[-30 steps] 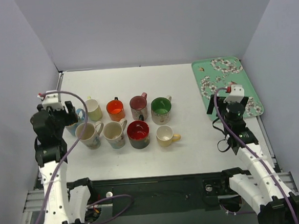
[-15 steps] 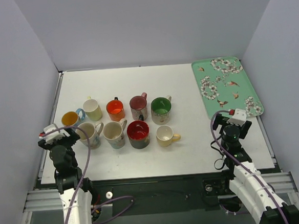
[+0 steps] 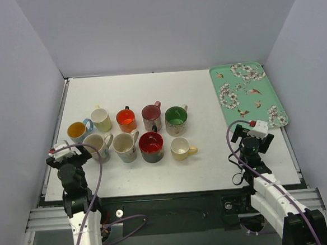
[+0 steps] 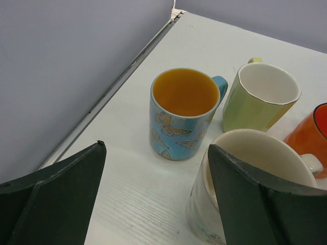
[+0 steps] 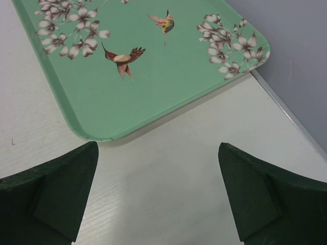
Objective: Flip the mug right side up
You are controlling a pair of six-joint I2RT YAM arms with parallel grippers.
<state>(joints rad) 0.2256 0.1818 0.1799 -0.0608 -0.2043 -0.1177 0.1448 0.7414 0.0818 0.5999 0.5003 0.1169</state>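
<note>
Left gripper [image 4: 156, 149]: spread wide, empty, low at near-left edge of table [image 3: 211, 169], touching nothing. Blue butterfly mug [image 4: 184, 115] just ahead, upright, mouth up; flip apparently done. Right gripper [image 5: 158, 147]: spread wide, empty, near floral tray [image 5: 153, 76] corner, out of way.

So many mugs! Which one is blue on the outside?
The butterfly mug at the far left of the back row, yellow-orange inside, beside the pale green mug. Its blue wall and handle set it apart.
</note>
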